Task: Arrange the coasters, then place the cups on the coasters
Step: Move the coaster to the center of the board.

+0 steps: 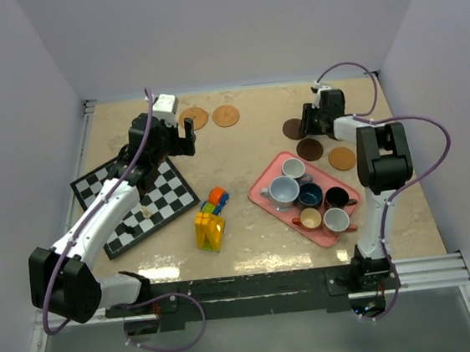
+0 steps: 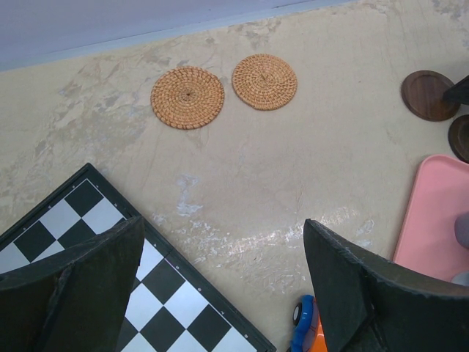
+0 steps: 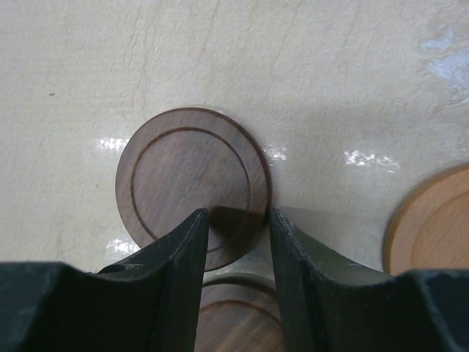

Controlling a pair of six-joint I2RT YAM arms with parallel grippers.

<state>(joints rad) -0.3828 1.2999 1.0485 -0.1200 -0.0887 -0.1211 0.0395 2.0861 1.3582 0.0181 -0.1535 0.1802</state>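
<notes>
Dark brown coaster (image 3: 192,183) at tabletop (image 1: 242,158) 1 o'clock | right gripper (image 3: 238,216) half-open, fingertips over its near rim | left gripper (image 2: 222,224) wide open, empty | cups (image 1: 283,190) in pink tray (image 1: 259,192) at 4 o'clock

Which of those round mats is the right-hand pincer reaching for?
The dark brown coaster farther from the pink tray; the right pincer has its tips over that coaster's edge. The second dark one sits closer to the tray.
</notes>
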